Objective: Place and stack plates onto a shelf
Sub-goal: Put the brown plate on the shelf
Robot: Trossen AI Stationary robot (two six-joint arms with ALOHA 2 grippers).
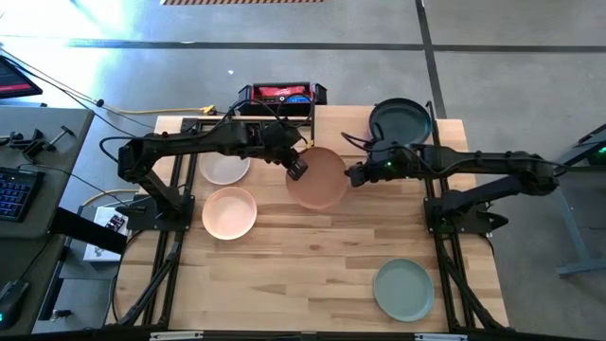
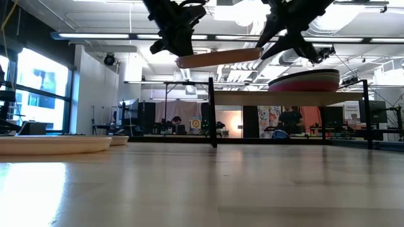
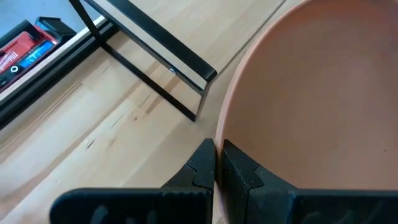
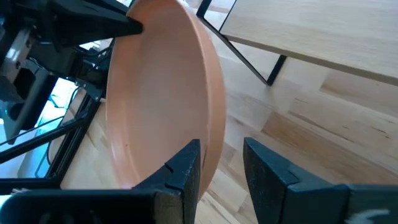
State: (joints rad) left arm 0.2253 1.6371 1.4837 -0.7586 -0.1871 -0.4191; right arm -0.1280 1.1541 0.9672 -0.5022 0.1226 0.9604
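Note:
A salmon plate (image 1: 322, 180) (image 2: 218, 58) hangs in the air between both grippers, in front of the shelf (image 2: 284, 98). My left gripper (image 1: 298, 170) (image 3: 216, 163) is shut on the plate's left rim. My right gripper (image 1: 352, 176) (image 4: 221, 168) is open at the opposite rim. Its fingers stand on either side of that rim, with a gap showing by the outer finger. On the shelf sits a stack of plates (image 2: 304, 81), topped by the dark slate plate (image 1: 400, 118). My left gripper pinches the salmon plate's rim (image 3: 221, 134) on the side toward the table's left, one finger inside the plate and one outside. The fingers come in from the left, slanting down. The plate is lifted clear of the table and sits nearly level.
A cream plate (image 1: 224, 168) and a peach plate (image 1: 229, 212) rest flat on the table's left part. A sage plate (image 1: 403, 289) lies near the front right corner. The shelf's black posts (image 2: 211, 113) stand just beyond the held plate. A red and black box (image 1: 281, 94) sits at the far edge.

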